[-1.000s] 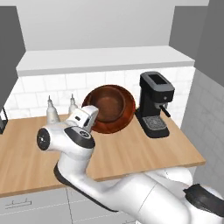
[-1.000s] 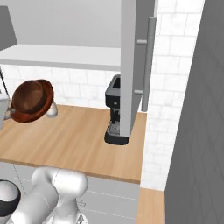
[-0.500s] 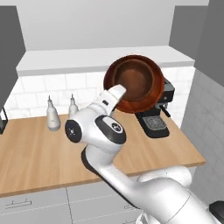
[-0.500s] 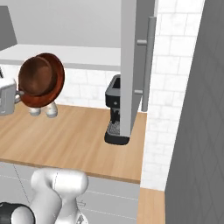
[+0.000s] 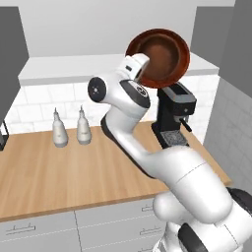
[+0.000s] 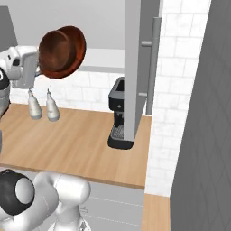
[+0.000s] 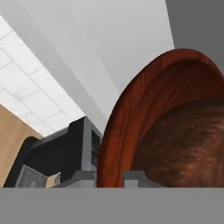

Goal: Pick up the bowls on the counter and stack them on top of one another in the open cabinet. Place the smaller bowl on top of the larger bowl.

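gripper (image 7: pixel 109 178) pinches the rim of the larger bowl (image 5: pixel 165 56), one finger (image 7: pixel 81 178) on the outside wall, one on the inside. bowl hangs tipped on edge off the fingers, well above the counter (image 5: pixel 59 172), level with the open cabinet (image 5: pixel 69 66) ledge. coffee machine (image 5: pixel 173 117) sits below the fingers.
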